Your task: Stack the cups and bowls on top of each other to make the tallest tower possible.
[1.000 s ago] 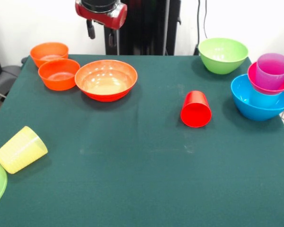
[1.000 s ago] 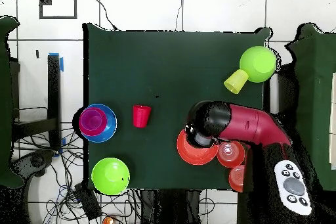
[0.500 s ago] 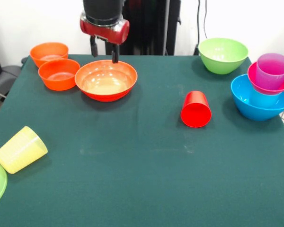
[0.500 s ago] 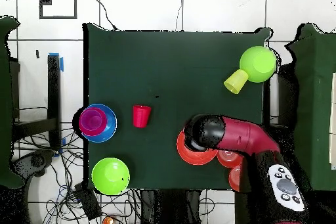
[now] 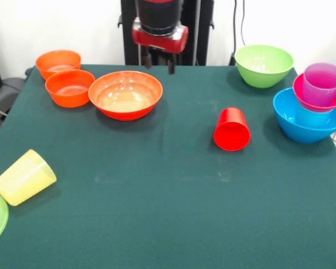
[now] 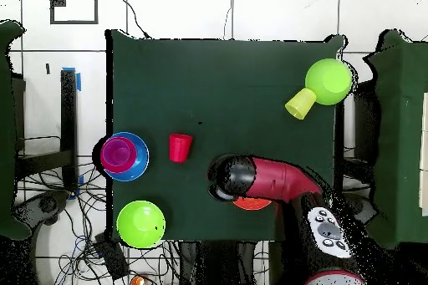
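Tool [image 5: 159, 63] seen open, empty, above desk's [image 5: 157, 213] far edge. Red cup [image 5: 232, 129] lay tipped mid-desk, well apart. Judged light, stiff, slippery plastic; best gripped across rim wall.

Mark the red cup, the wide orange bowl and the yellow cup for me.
red cup [image 5: 232, 129]: front view, on its side wall, lying tipped over.
wide orange bowl [image 5: 125, 93]: front view, on its inner surface.
yellow cup [image 5: 24, 177]: front view, on its ribbed side wall, lying tipped over.

Red and black arm [image 5: 159, 25], glossy red wrist housing, two thin dark pincer [image 5: 159, 63] prongs
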You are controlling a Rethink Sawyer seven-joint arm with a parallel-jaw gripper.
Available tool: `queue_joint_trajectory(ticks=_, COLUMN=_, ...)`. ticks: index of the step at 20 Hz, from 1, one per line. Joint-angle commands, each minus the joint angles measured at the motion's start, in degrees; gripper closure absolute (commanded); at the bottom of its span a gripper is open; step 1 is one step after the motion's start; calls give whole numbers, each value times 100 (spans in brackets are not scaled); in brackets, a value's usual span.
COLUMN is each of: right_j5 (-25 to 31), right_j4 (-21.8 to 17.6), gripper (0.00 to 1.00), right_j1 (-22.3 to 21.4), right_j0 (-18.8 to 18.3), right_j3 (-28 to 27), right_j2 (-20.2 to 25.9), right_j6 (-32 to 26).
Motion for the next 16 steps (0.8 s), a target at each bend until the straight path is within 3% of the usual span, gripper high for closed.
queue_joint_trajectory(ticks=1, right_j5=-727, right_j4=128, gripper=0, right_j1=613, right_j0=391, right_j3=248, right_j2=183, right_j6=992)
queue_joint_trajectory(ticks=4, right_j5=-982, right_j4=-141, gripper=0, right_j1=1060, right_j0=420, right_j3=104, right_j2=30, right_j6=827)
queue_joint_trajectory(ticks=7, right_j5=-1668, right_j4=-490, gripper=0, right_j1=1684, right_j0=574, right_j3=-243, right_j2=-328, right_j6=859)
queue_joint_trajectory(ticks=9, right_j5=-1874, right_j4=-526, gripper=0, right_j1=1933, right_j0=630, right_j3=-404, right_j2=-472, right_j6=816)
queue_joint_trajectory(ticks=11, right_j5=-1926, right_j4=-609, gripper=0, right_j1=2074, right_j0=761, right_j3=-557, right_j2=-658, right_j6=739)
queue_joint_trajectory(ticks=16, right_j5=-1514, right_j4=-807, gripper=0, right_j1=1929, right_j0=1037, right_j3=-756, right_j2=-1105, right_j6=342)
